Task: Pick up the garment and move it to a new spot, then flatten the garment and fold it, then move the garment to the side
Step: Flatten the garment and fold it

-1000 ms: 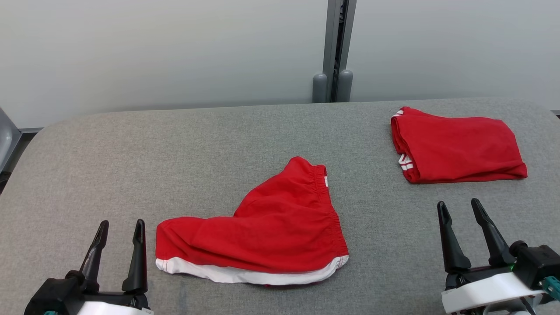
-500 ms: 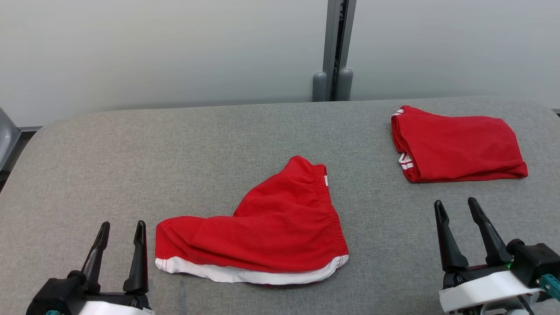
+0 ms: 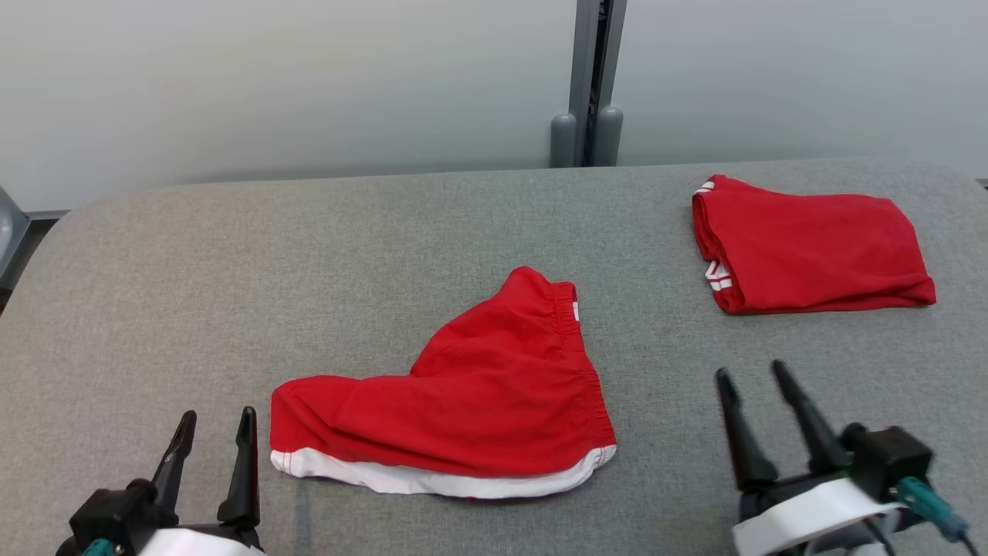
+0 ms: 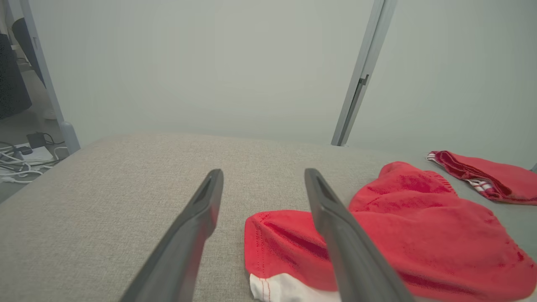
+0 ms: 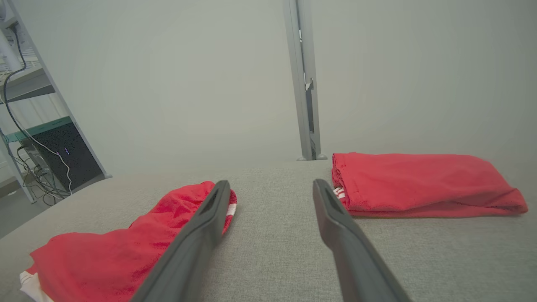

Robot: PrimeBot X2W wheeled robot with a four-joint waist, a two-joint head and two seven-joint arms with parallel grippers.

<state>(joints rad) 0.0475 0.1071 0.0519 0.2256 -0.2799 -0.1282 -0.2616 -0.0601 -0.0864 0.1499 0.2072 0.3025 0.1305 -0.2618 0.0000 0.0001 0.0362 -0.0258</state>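
1. Fingers [image 3: 243,463] wide apart on the left gripper [image 3: 218,417]! It sits at the lower left of the head view, two long dark prongs spread with nothing between them.
2. Over to the right gripper [image 3: 752,372], and it is the same story: jaws gaping and empty, held over the near right part of the table, a touch blurred.
3. Between them lie the rumpled red shorts with a white hem band [image 3: 478,394], in the middle of the grey fabric-covered table [image 3: 231,270]. Neither gripper is touching them.
4. The gathered elastic waistband climbs the shorts' right side to a peak at the far end, and the white hem runs along the near edge.
5. From the left wrist view, the left gripper's right-hand finger crosses in front of the shorts' left end. The head view shows that gripper just beside that end, still apart from it.
6. Far right on the table sits a neatly folded red garment with white stripes [image 3: 810,251], flat and well apart from the shorts.
7. Behind the table stand a pale wall and a grey upright post [image 3: 590,77].
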